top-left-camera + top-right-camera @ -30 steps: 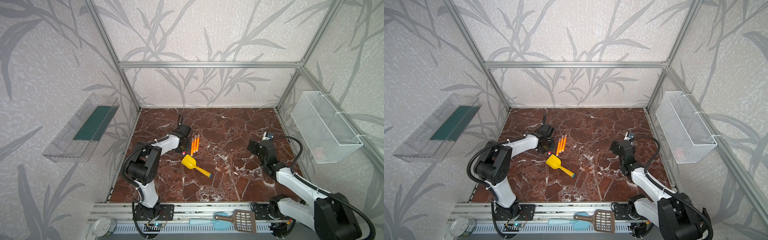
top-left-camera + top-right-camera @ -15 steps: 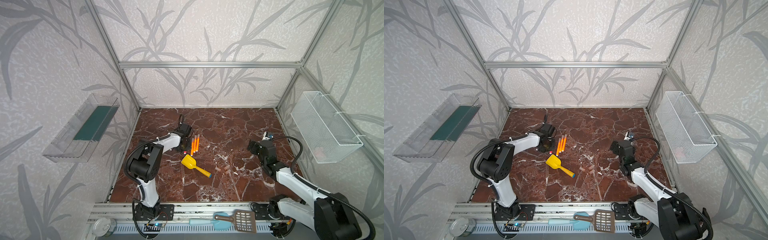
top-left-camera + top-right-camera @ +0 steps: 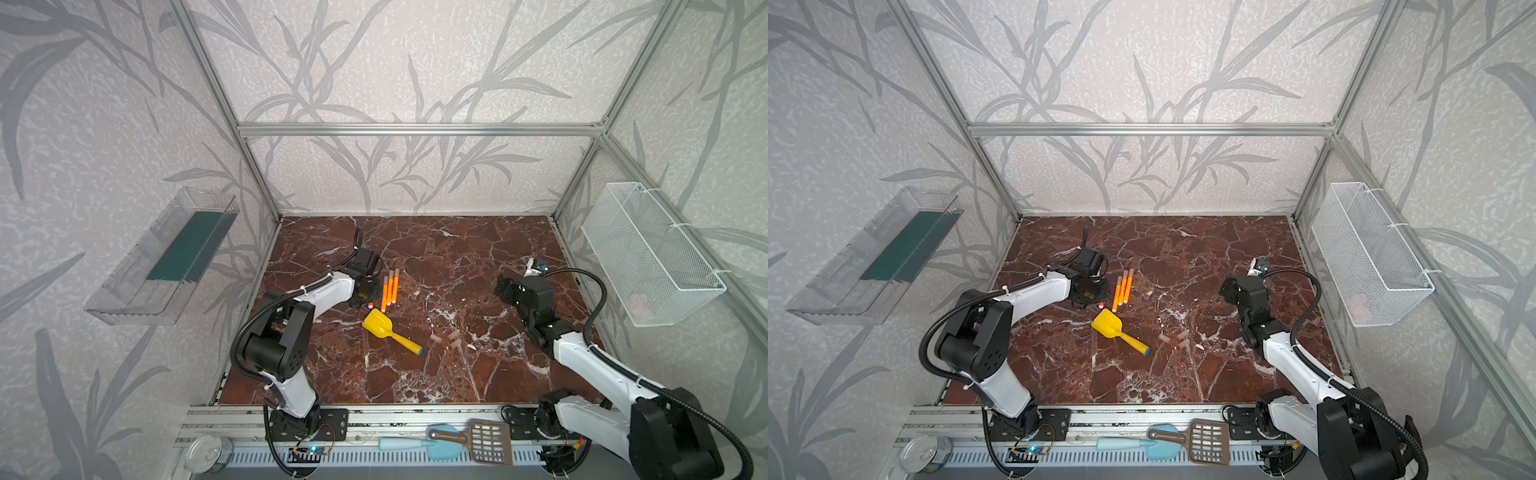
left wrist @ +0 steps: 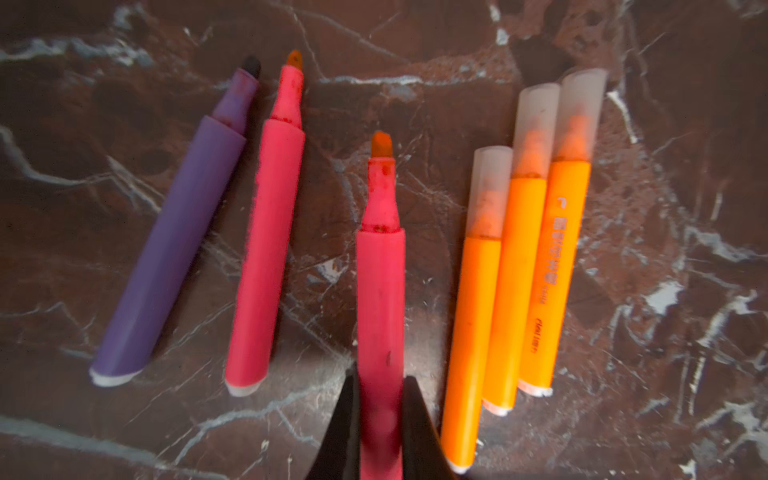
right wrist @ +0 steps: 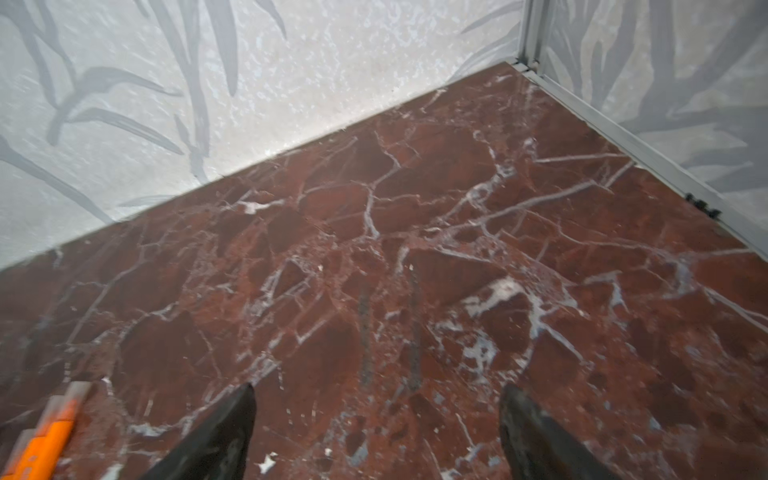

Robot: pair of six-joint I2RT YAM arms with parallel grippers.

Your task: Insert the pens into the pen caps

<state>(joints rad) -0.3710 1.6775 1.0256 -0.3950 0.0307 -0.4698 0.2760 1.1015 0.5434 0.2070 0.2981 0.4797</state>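
Observation:
In the left wrist view my left gripper (image 4: 380,384) is shut on the white-ended back part of a pinkish-red pen (image 4: 380,286) with a bare tip. A purple pen (image 4: 174,241) and a second pinkish-red pen (image 4: 266,249) lie uncapped on one side of it. On the other side lie three orange pens (image 4: 519,282) wearing translucent pen caps (image 4: 536,120). Both top views show the left gripper (image 3: 368,291) (image 3: 1088,293) low beside the orange pens (image 3: 390,289) (image 3: 1123,286). Loose pen caps (image 3: 446,340) (image 3: 1177,338) lie mid-floor. My right gripper (image 5: 376,399) (image 3: 505,286) hangs open above bare marble.
A yellow toy shovel (image 3: 388,328) with an orange handle lies just in front of the pens. A white wire basket (image 3: 648,257) hangs on the right wall and a clear shelf (image 3: 166,257) on the left wall. A slotted spatula (image 3: 469,444) and a tin (image 3: 208,453) sit at the front rail.
My left gripper's jaws have closed on the pinkish-red pen, and the left arm's elbow has shifted slightly. The right arm has risen slightly.

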